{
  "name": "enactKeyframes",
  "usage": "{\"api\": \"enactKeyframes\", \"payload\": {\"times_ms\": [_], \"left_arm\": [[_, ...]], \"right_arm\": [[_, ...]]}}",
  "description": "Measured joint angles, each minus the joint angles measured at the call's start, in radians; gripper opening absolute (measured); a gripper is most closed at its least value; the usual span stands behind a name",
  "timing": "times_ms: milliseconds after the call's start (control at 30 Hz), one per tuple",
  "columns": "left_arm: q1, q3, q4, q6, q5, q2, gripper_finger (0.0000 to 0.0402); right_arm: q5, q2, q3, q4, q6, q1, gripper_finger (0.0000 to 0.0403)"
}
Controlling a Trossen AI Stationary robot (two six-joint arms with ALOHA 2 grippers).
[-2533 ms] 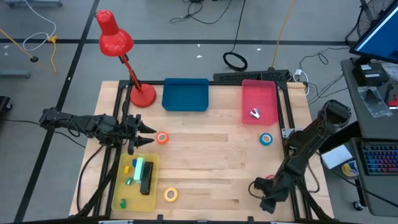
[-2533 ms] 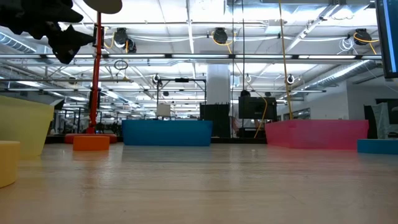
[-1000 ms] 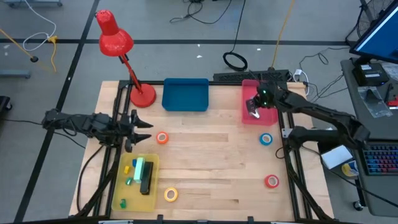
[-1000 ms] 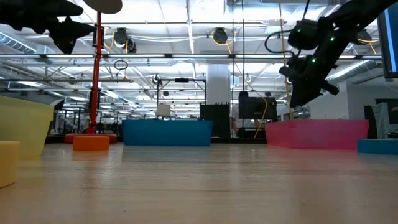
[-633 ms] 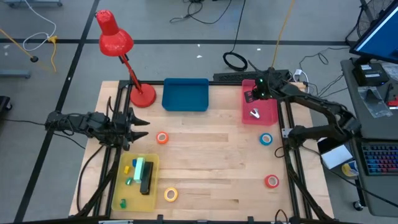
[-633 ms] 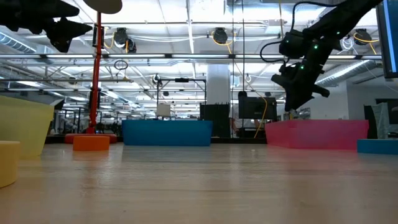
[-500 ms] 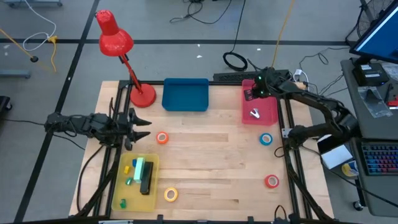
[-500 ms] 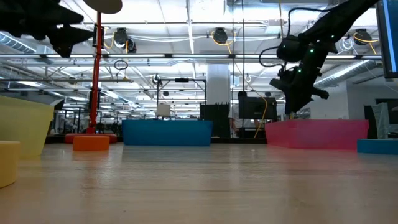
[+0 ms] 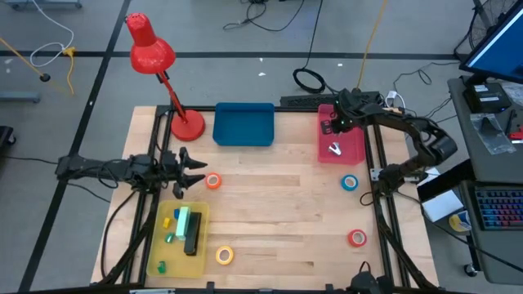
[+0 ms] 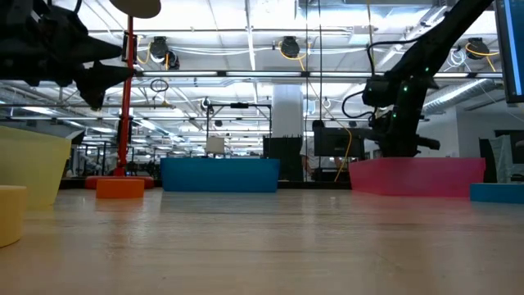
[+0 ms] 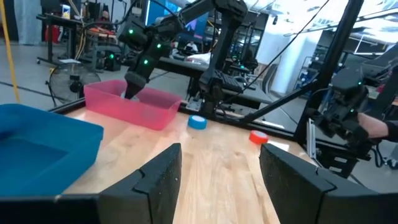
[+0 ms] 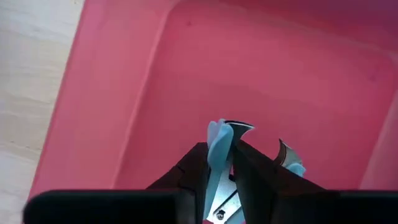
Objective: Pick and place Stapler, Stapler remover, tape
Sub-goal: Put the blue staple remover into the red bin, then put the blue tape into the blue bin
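Observation:
The stapler remover (image 9: 335, 149), pale blue with metal claws, lies on the floor of the pink tray (image 9: 353, 122). My right gripper (image 12: 219, 163) points steeply down over it with its fingers a little apart. The remover (image 12: 219, 142) shows through and above that gap. The black stapler (image 9: 192, 234) lies in the yellow tray (image 9: 163, 245). Orange tape (image 9: 213, 181), blue tape (image 9: 350, 183), red tape (image 9: 357, 238) and yellow tape (image 9: 224, 256) lie flat on the wood. My left gripper (image 9: 200, 170) is open and level, just left of the orange tape. My right gripper's fingers (image 12: 194, 171) come from above, slanting down at the stapler remover's pale blue handle (image 12: 217, 134). The fingers hide most of the remover, and I cannot tell whether they touch it.
A red desk lamp (image 9: 151, 53) stands on its base (image 9: 188, 126) at the far left, with a blue tray (image 9: 243, 124) beside it. Small coloured bits and a green block (image 9: 184, 222) share the yellow tray. Bare wood (image 9: 278, 220) lies between the tapes.
My right gripper has moved from the near right of the table to over the pink tray, the arm swinging round behind it. My left gripper has come down somewhat and edged toward the orange tape. Nothing on the table has shifted.

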State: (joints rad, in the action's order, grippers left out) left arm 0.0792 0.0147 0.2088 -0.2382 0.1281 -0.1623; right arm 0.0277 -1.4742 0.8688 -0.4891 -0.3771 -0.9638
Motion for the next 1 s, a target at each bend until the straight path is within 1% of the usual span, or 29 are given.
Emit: {"api": "enactKeyframes", "payload": {"times_ms": [167,300,367,500,633,700,767,833,900,1000], "left_arm": [[-0.032,0.000,-0.001,-0.002,-0.030,0.000,0.0216],[-0.057,0.000,0.006,-0.004,-0.058,0.000,0.0216],[-0.067,0.000,0.005,-0.008,-0.077,0.000,0.0216],[-0.088,0.000,0.005,-0.019,-0.099,0.000,0.0216],[-0.103,0.001,0.005,-0.031,-0.104,0.000,0.0216],[-0.109,0.001,0.005,-0.030,-0.104,0.000,0.0216],[-0.113,0.002,0.005,-0.031,-0.104,0.000,0.0216],[-0.115,0.002,0.005,-0.031,-0.105,0.000,0.0216],[-0.115,0.002,0.005,-0.029,-0.105,0.000,0.0216],[-0.115,0.002,0.005,-0.029,-0.105,0.000,0.0216]], "right_arm": [[0.009,-0.003,0.000,0.007,0.000,0.000,0.0107],[0.019,0.017,0.000,0.003,0.000,0.000,0.0127],[-0.012,0.053,0.000,-0.005,0.001,0.001,0.0130],[-0.133,0.177,0.000,-0.068,0.005,0.014,0.0127],[-0.255,0.336,0.000,-0.237,0.004,0.066,0.0118],[-0.318,0.413,0.000,-0.343,-0.024,0.106,0.0115],[-0.382,0.479,0.000,-0.458,-0.080,0.149,0.0114],[-0.441,0.535,0.000,-0.562,-0.176,0.189,0.0114],[-0.478,0.579,0.000,-0.664,-0.256,0.232,0.0114],[-0.475,0.625,0.000,-0.795,-0.354,0.302,0.0114]]}}
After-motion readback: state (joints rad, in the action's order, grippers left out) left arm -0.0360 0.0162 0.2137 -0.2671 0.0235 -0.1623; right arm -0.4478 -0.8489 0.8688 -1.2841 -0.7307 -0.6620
